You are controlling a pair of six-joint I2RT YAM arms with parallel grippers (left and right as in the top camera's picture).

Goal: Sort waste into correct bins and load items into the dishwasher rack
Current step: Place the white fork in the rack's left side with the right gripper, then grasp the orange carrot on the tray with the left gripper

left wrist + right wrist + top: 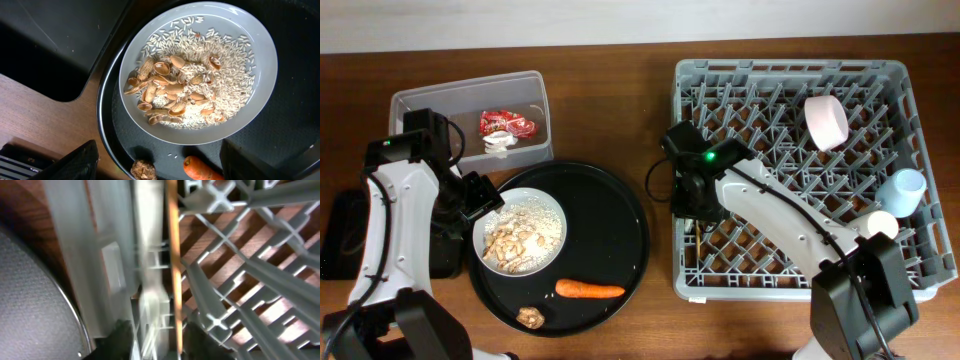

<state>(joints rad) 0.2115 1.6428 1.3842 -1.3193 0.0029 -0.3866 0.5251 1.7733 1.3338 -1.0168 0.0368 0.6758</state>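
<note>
Two grippers: left gripper (486, 202) spread wide and empty; right gripper (698, 215) blurred, its fingers apart.
Overhead alone: clear tub (420, 105) holds red wrapper (507, 123) and white wrapper (498, 143); pink bowl (827, 120), blue cup (905, 188) and cream cup (882, 225) sit in the rack (720, 85).
Left wrist adds: food scraps (175, 95) are shells over rice on the plate (260, 60), just ahead of the fingers; carrot (200, 170) lies between them.
Right wrist adds: chopstick (173, 270) runs along the rack's left wall, its end at the dark fingers.
</note>
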